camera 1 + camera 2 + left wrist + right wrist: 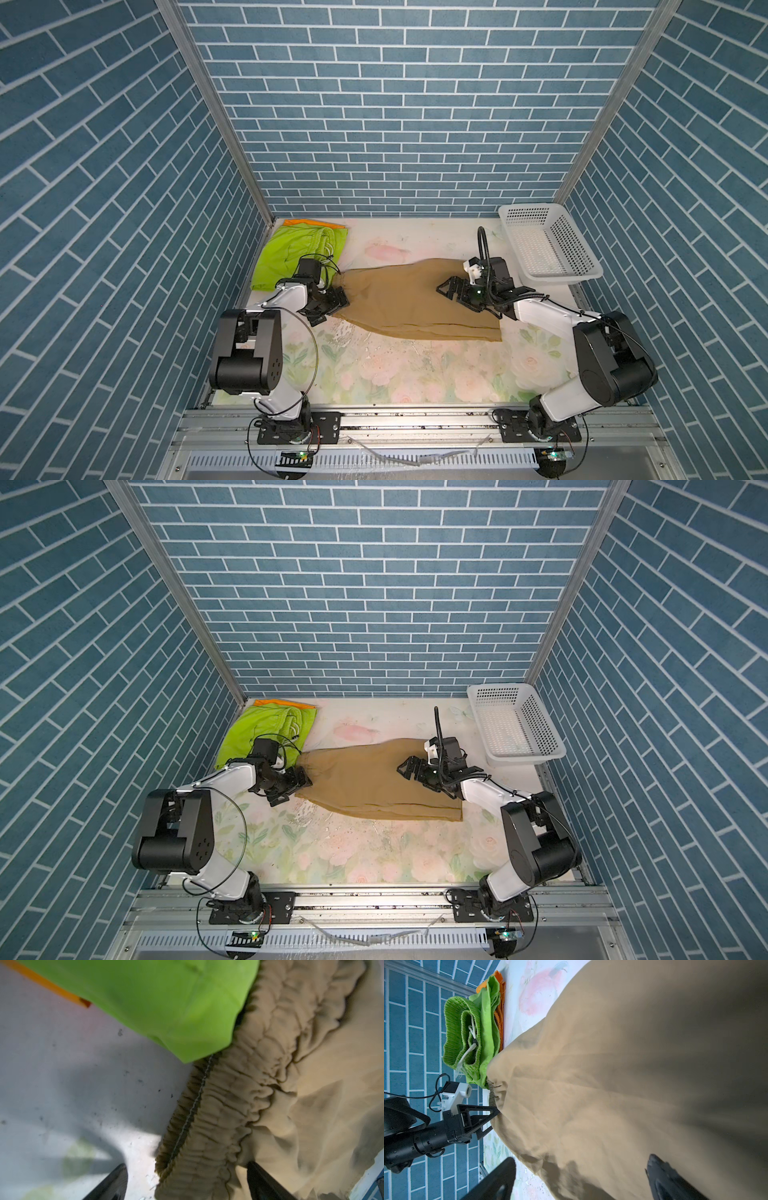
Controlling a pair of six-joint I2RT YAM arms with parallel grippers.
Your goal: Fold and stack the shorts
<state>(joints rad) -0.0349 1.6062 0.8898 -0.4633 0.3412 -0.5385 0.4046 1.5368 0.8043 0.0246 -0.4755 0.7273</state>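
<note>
Tan shorts (399,299) lie flat across the middle of the tabletop (395,374), with the gathered waistband toward the left edge and the leg hems toward the right edge.
Left fingers (116,1182): spread wide, straddling the waistband end, not clamped.
Right fingers (670,1180): spread wide, low over the leg end; contact cannot be told.
Far left corner: lime green shorts (286,253) folded on top of orange shorts (316,224), the green edge meeting the tan waistband.
Far right corner: white basket (536,207).
</note>
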